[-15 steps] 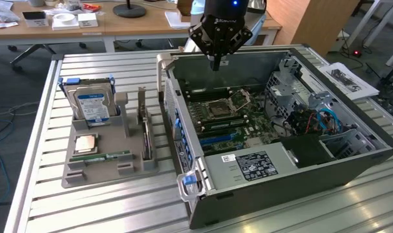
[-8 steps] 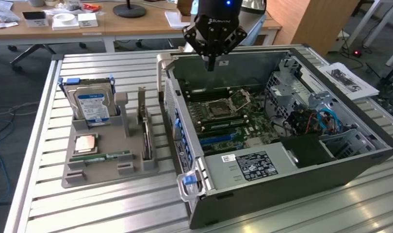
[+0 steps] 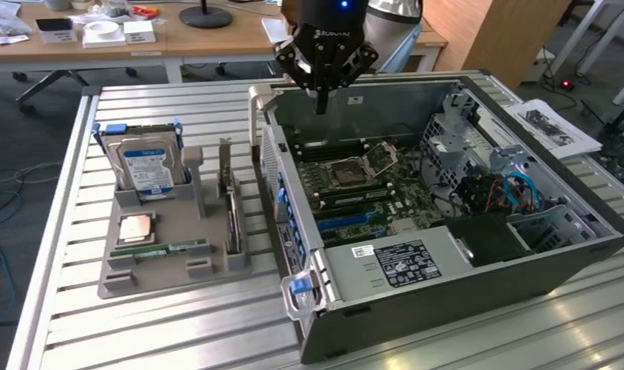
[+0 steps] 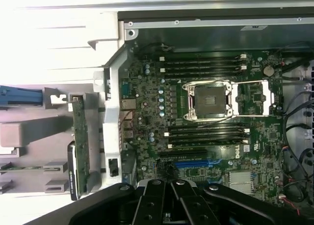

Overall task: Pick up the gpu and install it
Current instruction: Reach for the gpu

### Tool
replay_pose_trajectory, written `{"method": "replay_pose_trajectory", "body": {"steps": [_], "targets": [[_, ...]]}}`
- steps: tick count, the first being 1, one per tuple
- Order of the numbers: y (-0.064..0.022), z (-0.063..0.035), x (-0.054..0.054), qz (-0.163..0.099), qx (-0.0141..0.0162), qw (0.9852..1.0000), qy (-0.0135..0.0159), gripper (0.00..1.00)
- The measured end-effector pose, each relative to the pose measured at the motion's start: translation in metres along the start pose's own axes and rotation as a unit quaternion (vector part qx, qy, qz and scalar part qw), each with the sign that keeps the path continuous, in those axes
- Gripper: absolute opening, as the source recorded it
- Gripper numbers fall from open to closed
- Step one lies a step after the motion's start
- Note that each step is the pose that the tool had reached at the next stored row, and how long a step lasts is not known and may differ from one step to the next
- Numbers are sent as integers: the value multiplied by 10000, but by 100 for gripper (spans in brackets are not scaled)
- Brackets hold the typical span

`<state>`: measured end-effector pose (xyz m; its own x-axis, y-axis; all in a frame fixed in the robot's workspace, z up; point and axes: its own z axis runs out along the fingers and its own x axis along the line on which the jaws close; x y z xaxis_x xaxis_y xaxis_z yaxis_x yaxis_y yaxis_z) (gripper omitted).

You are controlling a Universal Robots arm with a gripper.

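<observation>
GPU stands on its long edge in a slot of the grey holder tray, just beside the open computer case — propped upright, probably so it can be pinched by its top edge from above. The gripper hangs over the case interior, well apart from the card, closed tight with nothing in its grasp. Below it the motherboard lies exposed, its blue expansion slot bare — the card is not yet picked up

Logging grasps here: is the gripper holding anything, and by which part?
Nothing is held. The gripper is shut and empty above the open case; the gpu stands in the tray.
</observation>
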<state>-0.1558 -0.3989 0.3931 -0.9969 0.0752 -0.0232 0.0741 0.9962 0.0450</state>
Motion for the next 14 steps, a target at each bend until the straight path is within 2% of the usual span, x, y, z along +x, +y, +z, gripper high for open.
{"method": "replay_pose_trajectory", "body": {"steps": [14], "targets": [[-34,-10,457,1,0,10000,0,11]]}}
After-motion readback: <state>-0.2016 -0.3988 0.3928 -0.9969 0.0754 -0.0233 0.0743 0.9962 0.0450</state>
